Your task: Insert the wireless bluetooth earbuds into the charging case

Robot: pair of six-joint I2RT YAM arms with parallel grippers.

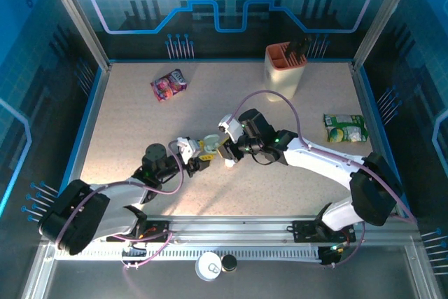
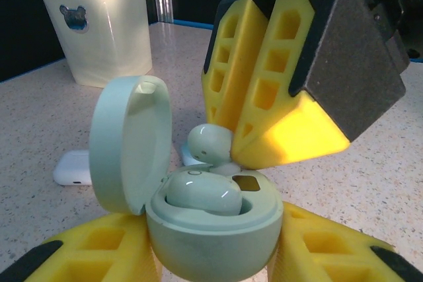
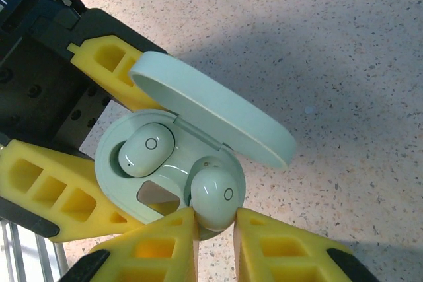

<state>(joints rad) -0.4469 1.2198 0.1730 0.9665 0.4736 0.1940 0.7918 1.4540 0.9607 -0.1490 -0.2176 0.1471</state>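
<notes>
Pinching pale green rounded plastic earbud point(image 3: 213, 193) in narrowly parted right gripper point(image 3: 215, 226) at free well of open round pale green charging case point(image 3: 218, 110) (other bud point(image 3: 147, 150) seated), and clamping that case in left gripper point(image 2: 215, 265).

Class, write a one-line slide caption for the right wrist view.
Right claw pinches the second earbud at the empty well of the open charging case; first earbud already seated.

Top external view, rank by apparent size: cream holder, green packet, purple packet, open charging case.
1. cream holder, largest.
2-3. green packet and purple packet: they look about alike, so I am not ranking them.
4. charging case, clearly smallest.
</notes>
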